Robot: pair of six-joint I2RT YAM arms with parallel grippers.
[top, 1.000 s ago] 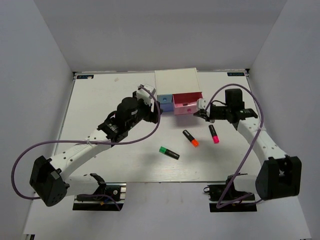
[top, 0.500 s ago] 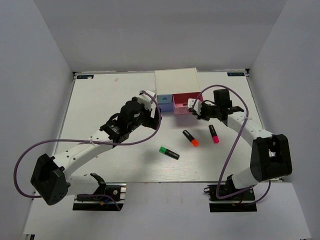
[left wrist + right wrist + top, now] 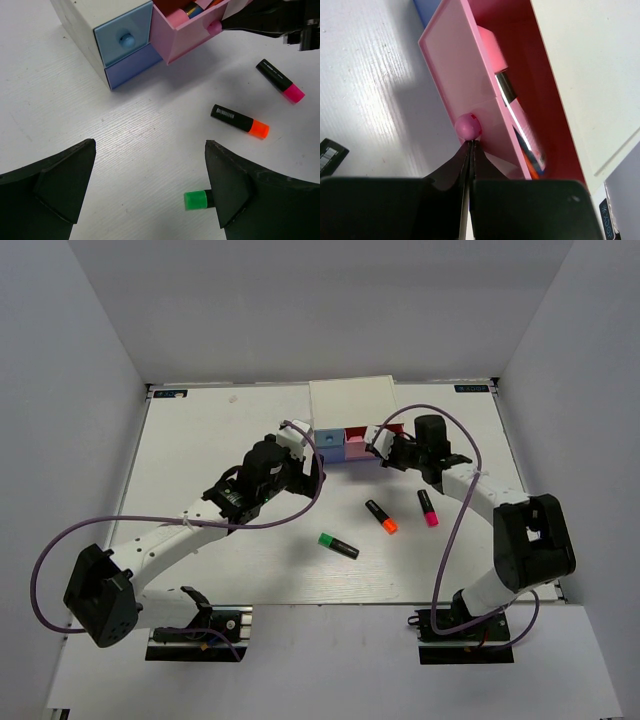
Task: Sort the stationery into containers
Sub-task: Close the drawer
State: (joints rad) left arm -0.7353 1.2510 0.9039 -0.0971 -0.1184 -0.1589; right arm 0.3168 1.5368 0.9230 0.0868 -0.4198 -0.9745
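Pink drawer (image 3: pixel 455 75), partly open at upper centre, right gripper (image 3: pixel 471 150) pinched shut with tips at its knob (image 3: pixel 468 126); left gripper (image 3: pixel 150 190) spread wide over bare table, left of three highlighters (image 3: pixel 239 121) lying centre-right: probably light, rigid, slick, best grasped mid-barrel.

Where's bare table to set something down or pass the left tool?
Bare: table left of the left arm; also between the green highlighter and the near edge. Crowded: before the box, around the open pink drawer, right tool, orange highlighter and pink highlighter.
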